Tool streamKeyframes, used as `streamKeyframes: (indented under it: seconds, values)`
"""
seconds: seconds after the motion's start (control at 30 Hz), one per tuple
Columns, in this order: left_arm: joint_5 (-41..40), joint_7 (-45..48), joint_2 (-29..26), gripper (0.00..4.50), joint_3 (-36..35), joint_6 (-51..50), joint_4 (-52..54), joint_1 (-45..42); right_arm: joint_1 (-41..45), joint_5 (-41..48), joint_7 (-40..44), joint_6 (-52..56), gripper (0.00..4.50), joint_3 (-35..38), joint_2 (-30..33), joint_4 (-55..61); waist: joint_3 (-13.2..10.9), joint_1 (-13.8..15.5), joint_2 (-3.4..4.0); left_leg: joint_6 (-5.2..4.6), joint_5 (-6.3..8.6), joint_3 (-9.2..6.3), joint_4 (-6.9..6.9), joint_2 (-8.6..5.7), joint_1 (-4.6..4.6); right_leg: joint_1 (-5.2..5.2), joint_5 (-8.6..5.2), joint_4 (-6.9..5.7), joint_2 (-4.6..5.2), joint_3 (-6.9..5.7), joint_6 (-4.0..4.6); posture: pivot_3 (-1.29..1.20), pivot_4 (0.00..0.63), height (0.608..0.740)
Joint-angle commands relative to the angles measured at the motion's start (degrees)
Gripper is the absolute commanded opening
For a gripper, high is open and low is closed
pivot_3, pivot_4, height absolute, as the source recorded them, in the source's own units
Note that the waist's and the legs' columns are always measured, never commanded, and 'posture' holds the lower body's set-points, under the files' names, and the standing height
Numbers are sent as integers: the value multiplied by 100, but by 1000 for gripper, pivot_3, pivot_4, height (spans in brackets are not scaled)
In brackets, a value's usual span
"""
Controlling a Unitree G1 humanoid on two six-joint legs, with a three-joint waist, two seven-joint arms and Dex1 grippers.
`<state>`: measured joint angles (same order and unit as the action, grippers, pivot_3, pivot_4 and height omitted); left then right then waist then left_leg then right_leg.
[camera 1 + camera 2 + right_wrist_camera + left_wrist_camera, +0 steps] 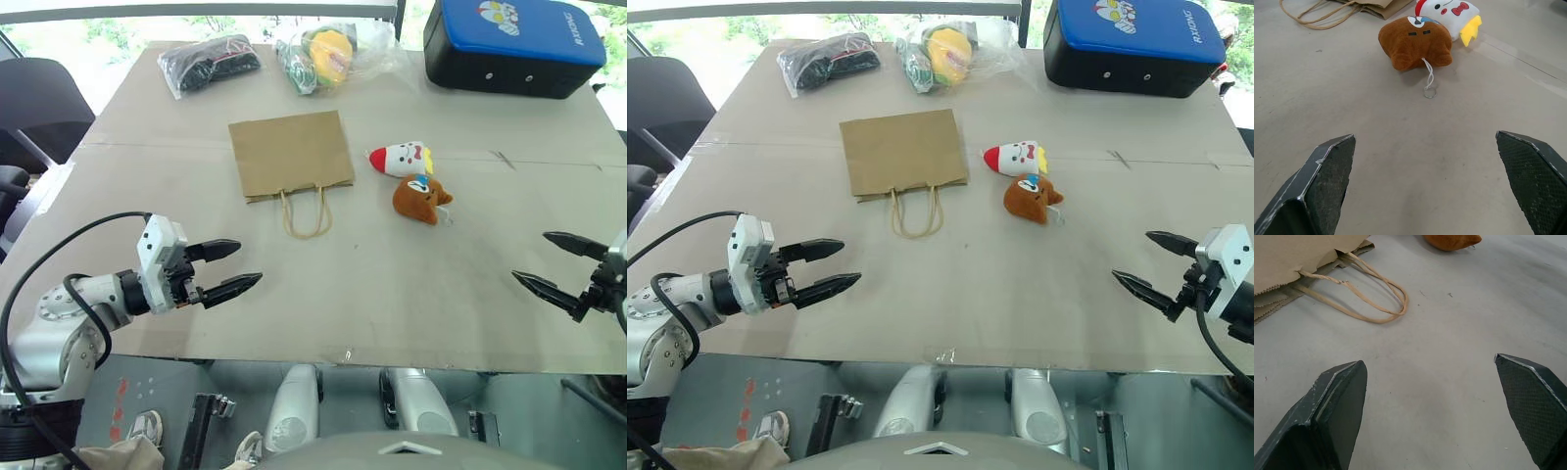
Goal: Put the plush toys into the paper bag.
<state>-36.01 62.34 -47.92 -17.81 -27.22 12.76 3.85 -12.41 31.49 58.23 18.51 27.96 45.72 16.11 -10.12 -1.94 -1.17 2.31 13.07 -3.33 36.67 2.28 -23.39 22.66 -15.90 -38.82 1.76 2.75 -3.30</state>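
The paper bag (pixel 291 154) is laid flat near the middle of the desk (pixel 323 304), toward its far edge, with the mouth and the twine handles (pixel 307 212) turned to the near edge. Just beside the bag's right edge the two plush toys are found: the white toy (pixel 400 159), lying with its long axis across the desk and its red end toward the bag, and the brown toy (pixel 419 199), set just nearer and touching or almost touching the white one. A thin cord with a small ring (pixel 1430 91) is trailed from the brown toy toward the near edge. The right claw (pixel 1144 262) is held low over the near right part of the desk, pointed forward and leftward, so the toys lie ahead of it and to its left, well apart from it; the brown toy is the closer of the two. The left claw (pixel 223 268) is held over the near left part, pointed rightward, with the bag's handles ahead of it and the toys beyond them. The right arm is judged the better placed for the toys, the left for the bag's mouth. Both claws are spread wide, nothing is gripped and nothing is touched by either. The bag is still closed flat, so an opening of its mouth is judged needed before any toy can be put in.
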Motion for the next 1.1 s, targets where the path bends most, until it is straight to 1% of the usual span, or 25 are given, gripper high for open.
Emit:
streamKeyframes:
  seconds: [0.03,0.1,0.17,0.2,0.27,0.33,0.47,0.57,0.7,0.8,0.9,0.93,0.97,1.03,1.07,1.1]
  values:
    - [504,-267,-35,4500,74,467,-255,-441,-19,33,-347,-17,4475,-48,-202,631,0,1,0,0,0,0,0,0,0,0,0,0,0,0,0,0,150,740]
    - [1192,-688,71,4500,414,1050,-803,-1131,151,-120,-883,64,4475,-554,-499,1209,1,46,-2,0,0,-6,-1,0,3,-1,0,-3,-3,-6,0,0,150,740]
    - [1702,-847,69,4500,655,1536,-1283,-1551,274,-155,-1271,336,4475,-848,-665,1561,2,55,0,1,-1,-18,2,8,4,-1,0,-5,-18,-10,0,0,150,740]
    - [1872,-869,60,4500,737,1715,-1463,-1674,303,-140,-1400,464,4475,-927,-708,1677,2,53,0,2,-1,-14,2,8,5,-2,1,-6,-18,-6,-1,0,150,740]
    - [2450,-827,-45,4500,1052,2527,-1958,-1955,296,28,-1483,685,4475,-1165,-779,1954,4,41,-3,1,-1,2,3,5,4,-2,2,-2,-12,11,0,0,150,740]
    - [2888,-800,-46,4500,1349,3238,-2430,-2266,308,-12,-1590,709,4475,-1403,-866,2109,6,44,-7,0,0,8,3,2,2,-1,2,4,-7,15,-1,0,150,740]
    - [3381,-884,242,4500,1849,4120,-3169,-2930,286,-136,-1826,661,4475,-1670,-1058,2212,6,126,-7,0,0,-9,7,2,-23,13,2,7,-8,-9,-1,0,150,740]
    - [3779,-1029,495,4500,2179,4817,-3697,-3366,245,-125,-1963,700,4475,-1775,-1158,2264,6,137,-8,0,0,-12,19,0,-30,12,2,3,-5,-14,-1,0,150,740]
    - [3938,-994,793,4500,2441,5358,-4186,-3704,170,-195,-2103,664,4475,-1884,-1259,2341,6,106,-8,0,0,-13,24,-1,-29,11,2,-1,-5,-14,-2,0,150,740]
    - [3837,-903,1010,3664,2508,5525,-4467,-3908,189,-234,-2255,685,4500,-1973,-1348,2403,6,94,-8,-1,0,-16,23,0,-26,11,3,-6,-7,-14,-2,0,150,740]
    - [3194,-378,1282,2284,2396,4993,-4364,-3905,195,-213,-2433,761,4500,-2092,-1447,2532,6,92,-8,-1,0,-19,25,0,-27,11,3,-9,-7,-16,-2,0,150,740]
    - [2764,-214,1407,1884,2276,4400,-4121,-3849,203,-182,-2481,776,3980,-2139,-1488,2586,6,92,-8,-1,0,-18,26,0,-28,11,3,-8,-7,-16,-2,0,150,740]
    - [2325,-89,1513,1475,2163,3780,-3832,-3797,268,-251,-2628,755,3772,-2200,-1586,2586,6,94,-8,-1,0,-19,26,0,-29,11,3,-8,-7,-16,-2,0,150,740]
    - [1376,110,1649,507,1986,2392,-3079,-3678,416,-393,-2850,755,2704,-2451,-1768,2572,6,85,-8,-1,0,-25,31,1,-32,11,3,-10,-7,-21,-2,0,150,740]
    - [1028,160,1674,186,1935,1886,-2708,-3623,500,-467,-2905,774,2366,-2631,-1839,2562,6,69,-8,-1,0,-26,34,1,-33,11,3,-11,-7,-22,-2,0,150,740]
    - [621,160,1682,0,1887,1299,-2274,-3553,631,-547,-2970,816,1764,-2836,-1932,2498,6,67,-8,-1,0,-28,37,2,-34,11,3,-14,-7,-23,-2,0,150,740]
